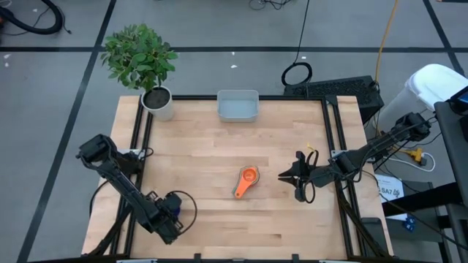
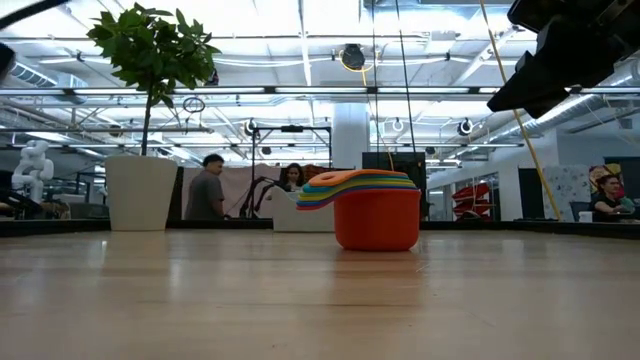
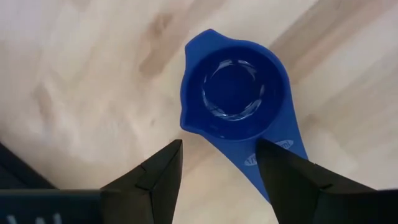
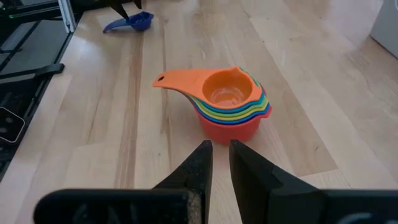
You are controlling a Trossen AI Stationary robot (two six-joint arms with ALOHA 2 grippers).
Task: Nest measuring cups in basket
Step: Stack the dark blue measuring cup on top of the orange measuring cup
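- The left tool hangs over the near left part of the bench, its two dark wedge-shaped fingers spread apart and holding nothing.
- Directly below and ahead of that tool lies the dark blue measuring cup, a glossy plastic scoop with a round bowl, a small pour lip and a flat handle that runs back under one finger; whether the finger touches the handle cannot be told.
- The right tool hovers well above the right middle of the bench, its fingers nearly together with only a slim gap and nothing between them.
- Just ahead of the right tool stands the stack of nested measuring cups: a red cup at the bottom, coloured rims layered above it, an orange cup on top with its flat handle pointing sideways.
- From bench height the stack reads as a squat red tub under fanned rainbow handles.
- The basket, a pale translucent rectangular bin with rounded corners, sits at the far edge of the bench, well apart from both tools and from the stack.
- A white round pot with a leafy plant occupies the far left corner, beside the basket but not touching it.
- The bench is pale wood plank with visible grain, framed by dark rails; open wood surrounds the stack on all sides and lies between it and the basket.
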